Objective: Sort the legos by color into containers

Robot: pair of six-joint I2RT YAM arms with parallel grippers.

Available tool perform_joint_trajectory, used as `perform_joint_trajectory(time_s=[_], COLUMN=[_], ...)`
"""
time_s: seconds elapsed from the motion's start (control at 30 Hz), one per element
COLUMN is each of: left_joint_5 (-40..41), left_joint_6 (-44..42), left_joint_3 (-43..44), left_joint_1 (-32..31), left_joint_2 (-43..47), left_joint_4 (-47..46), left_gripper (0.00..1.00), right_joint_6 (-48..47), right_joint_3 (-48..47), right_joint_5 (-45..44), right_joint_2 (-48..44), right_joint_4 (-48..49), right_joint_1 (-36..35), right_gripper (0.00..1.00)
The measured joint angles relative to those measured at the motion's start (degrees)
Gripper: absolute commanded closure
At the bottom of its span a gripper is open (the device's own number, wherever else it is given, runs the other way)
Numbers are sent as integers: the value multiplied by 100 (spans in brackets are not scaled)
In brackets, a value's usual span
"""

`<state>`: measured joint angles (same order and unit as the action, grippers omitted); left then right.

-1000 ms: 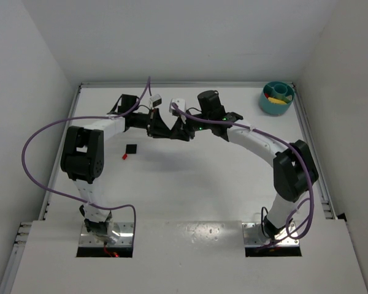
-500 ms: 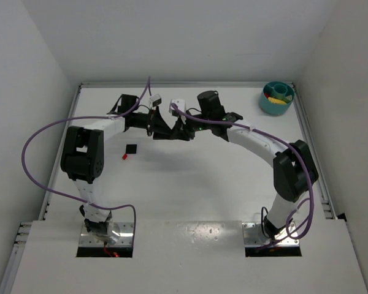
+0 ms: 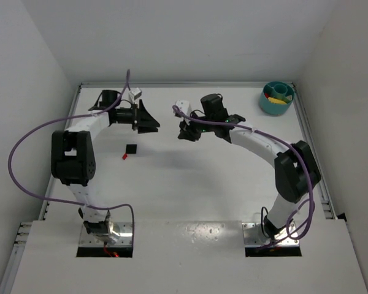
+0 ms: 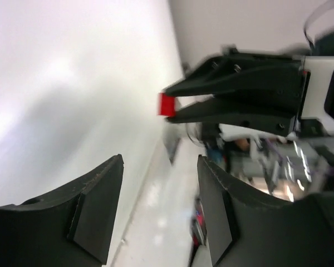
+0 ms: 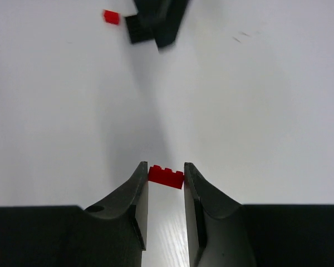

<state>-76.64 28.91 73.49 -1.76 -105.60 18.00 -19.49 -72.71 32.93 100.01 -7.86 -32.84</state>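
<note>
The right gripper point(image 3: 185, 132) hangs over the middle of the table point(image 3: 190, 190) with its two fingers closed on a red brick point(image 5: 166, 177). The wrist view shows the brick pinched right at the fingertips, its long axis running straight across from one pad to the other, studs up and a touch tilted. Seen from above, the teal bowl point(image 3: 276, 109) sits in the far right corner, at about 2 o'clock from that gripper and well apart from it, so the carry looks like a long sweep out to the right and away. The right arm is plainly the nearer of the two to the bowl. Yellow pieces show inside it, but I cannot make out from here which compartment is meant for red. The left gripper point(image 3: 150, 120) stands at about 10 o'clock from the right one, clear of it, its jaws spread wide and nothing between them; its wrist camera looks straight at the right fingers and their red load. Two bricks lie loose on the table near each other, a black brick point(image 3: 131, 149) and a smaller loose red brick point(image 3: 124, 157), at about 7 o'clock from the left gripper, which I judge the handier arm for them.
</note>
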Motion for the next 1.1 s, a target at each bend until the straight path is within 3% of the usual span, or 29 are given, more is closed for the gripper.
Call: perform_joint_trajectory(time_s=[0.2, 0.33, 0.47, 0.8, 1.1], left_joint_5=[1663, 3130, 4151, 4804, 4822], left_joint_6=[-1311, -1941, -2312, -2433, -2302], left_joint_3=[807, 837, 837, 979, 1071], left_joint_1=[549, 238, -293, -442, -442], left_joint_2=[136, 616, 1032, 920, 664], left_joint_4=[1106, 1412, 1467, 1491, 1491], left_gripper=[39, 39, 39, 39, 39], right_joint_6=[431, 765, 927, 1272, 1460], right_joint_3=[26, -361, -1445, -4592, -4898], right_joint_5=[-1325, -2155, -2918, -4048, -4666], right_joint_2=[-166, -105, 424, 2605, 3233], right_joint_4=[-24, -223, -382, -1064, -1228], right_joint_1=[463, 1250, 2009, 2656, 2761], right_gripper=[93, 93, 93, 96, 96])
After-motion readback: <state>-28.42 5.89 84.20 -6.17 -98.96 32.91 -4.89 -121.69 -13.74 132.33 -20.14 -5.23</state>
